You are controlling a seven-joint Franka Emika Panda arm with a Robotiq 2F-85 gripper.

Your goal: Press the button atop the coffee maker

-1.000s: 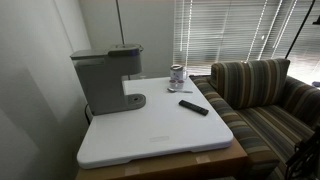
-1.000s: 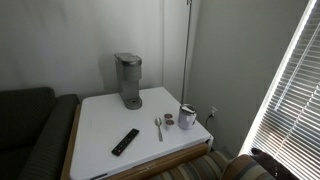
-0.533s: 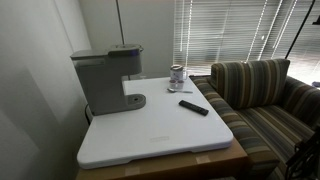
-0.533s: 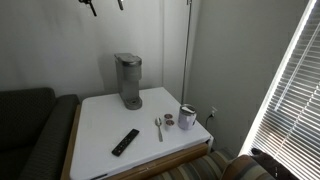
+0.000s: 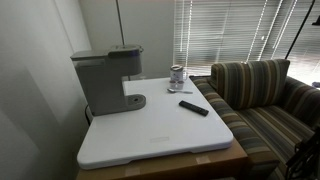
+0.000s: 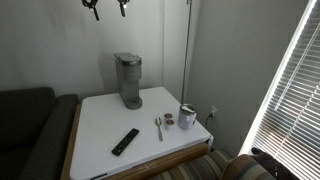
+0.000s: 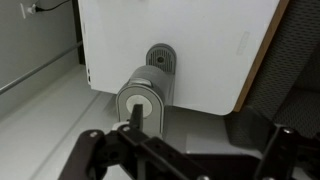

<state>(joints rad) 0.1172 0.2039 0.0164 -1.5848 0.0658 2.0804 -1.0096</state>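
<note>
The grey coffee maker (image 5: 104, 80) stands at the back of the white table (image 5: 160, 135), its brew head over its rounded base. It also shows in the other exterior view (image 6: 128, 80) and from above in the wrist view (image 7: 144, 98), where its oval top plate faces me. My gripper (image 6: 107, 9) hangs high above the machine at the top edge of an exterior view. It is open and empty. In the wrist view its dark fingers (image 7: 205, 130) spread wide, one finger overlapping the machine's top. I cannot make out the button itself.
A black remote (image 6: 125, 141), a spoon (image 6: 158, 127) and a glass jar (image 5: 177, 76) lie on the table. A striped sofa (image 5: 265, 95) stands beside it, a dark couch (image 6: 30, 125) on another side, walls behind.
My gripper has come down into the top of an exterior view, where it was out of sight one second ago, and has sunk slightly more. Nothing on the table has moved.
</note>
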